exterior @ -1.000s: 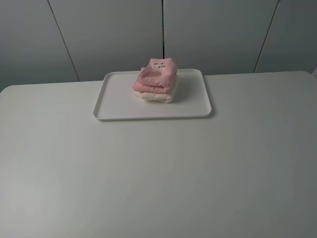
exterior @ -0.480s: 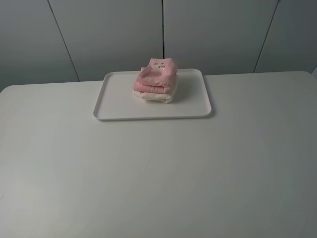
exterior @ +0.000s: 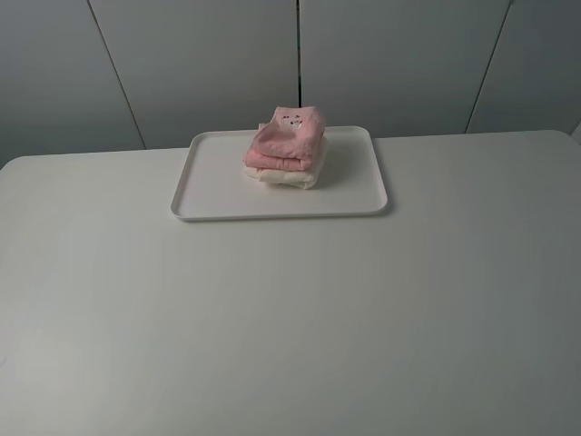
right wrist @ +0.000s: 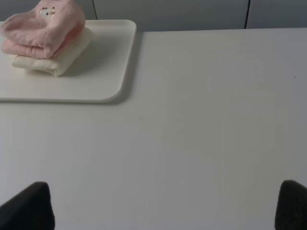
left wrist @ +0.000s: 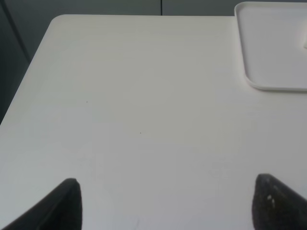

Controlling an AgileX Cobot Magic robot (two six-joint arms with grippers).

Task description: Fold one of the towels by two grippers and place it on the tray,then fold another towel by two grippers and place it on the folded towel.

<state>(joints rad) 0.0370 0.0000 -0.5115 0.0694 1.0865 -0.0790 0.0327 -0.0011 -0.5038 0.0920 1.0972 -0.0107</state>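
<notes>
There were two towels and one tray on the table. The pink towel (exterior: 289,138) lay folded on top of the cream towel (exterior: 292,175), which was folded too, so the pair made a single small stack. A little embroidered face (right wrist: 48,10) showed on the upper fold of the pink one. The stack sat on the white tray (exterior: 218,186), toward its far edge and a bit right of its middle, with bare tray on every other side of it. The tray itself lay at the far side of the white table (exterior: 290,318), near the back edge and roughly centred.

Two grippers were about, though neither showed from the high camera. The left gripper (left wrist: 168,203) hung over bare tabletop with its two dark fingertips (left wrist: 67,203) spread wide and nothing between them; one corner of the tray was all it had in sight. The right gripper (right wrist: 165,203) stood the same way, jaws wide apart and empty, over the table, well apart from the tray and the stack.

The tabletop was plain, matte and pale, with rounded corners. Behind it ran a grey wall of flat panels (exterior: 200,64), split by thin dark seams.
</notes>
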